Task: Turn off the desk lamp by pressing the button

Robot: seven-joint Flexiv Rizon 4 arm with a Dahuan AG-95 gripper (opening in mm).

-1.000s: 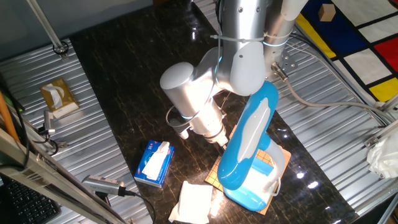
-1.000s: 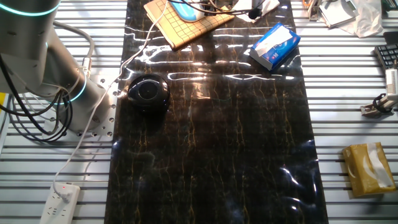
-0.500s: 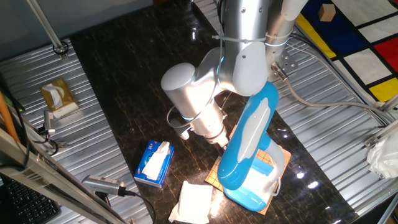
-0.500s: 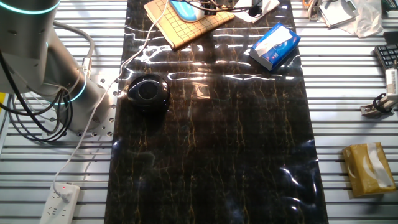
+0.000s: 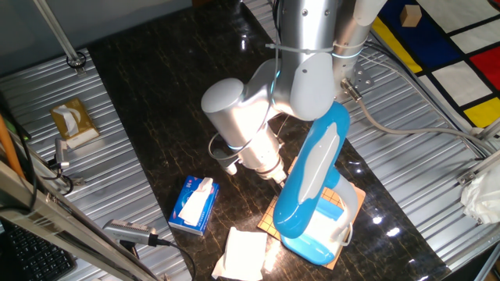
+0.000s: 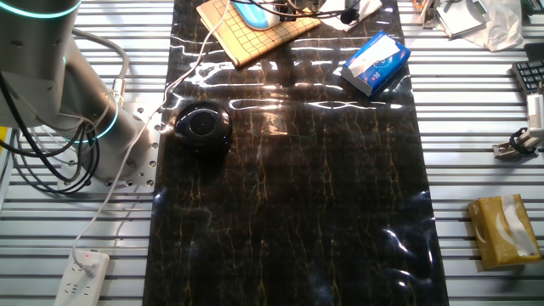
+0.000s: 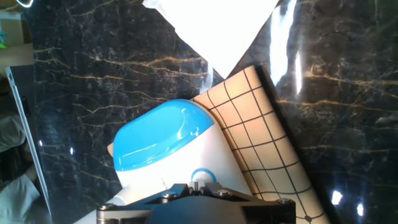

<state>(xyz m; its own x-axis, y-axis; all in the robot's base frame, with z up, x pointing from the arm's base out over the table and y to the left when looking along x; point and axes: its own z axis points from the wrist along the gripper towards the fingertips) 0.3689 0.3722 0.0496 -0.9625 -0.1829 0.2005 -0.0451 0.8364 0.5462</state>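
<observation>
The desk lamp (image 5: 314, 176) is glossy sky-blue with a long white panel on its arm. It stands on a checked board at the table's near right. In the hand view its white base with a blue top (image 7: 160, 135) fills the lower middle, and a small blue ring button (image 7: 200, 174) shows on it. My gripper (image 7: 195, 185) points down at the base, its fingertips together at the ring button. In one fixed view my wrist (image 5: 268, 162) sits beside the lamp arm, which hides the fingers. Only an edge of the lamp base (image 6: 253, 10) shows in the other fixed view.
A checked wooden board (image 7: 264, 155) lies under the lamp. White paper (image 5: 242, 254) and a small blue tissue pack (image 5: 193, 204) lie next to it. A black round device (image 6: 202, 126), a yellow tissue box (image 6: 501, 228) and a power strip (image 6: 81, 272) are farther off.
</observation>
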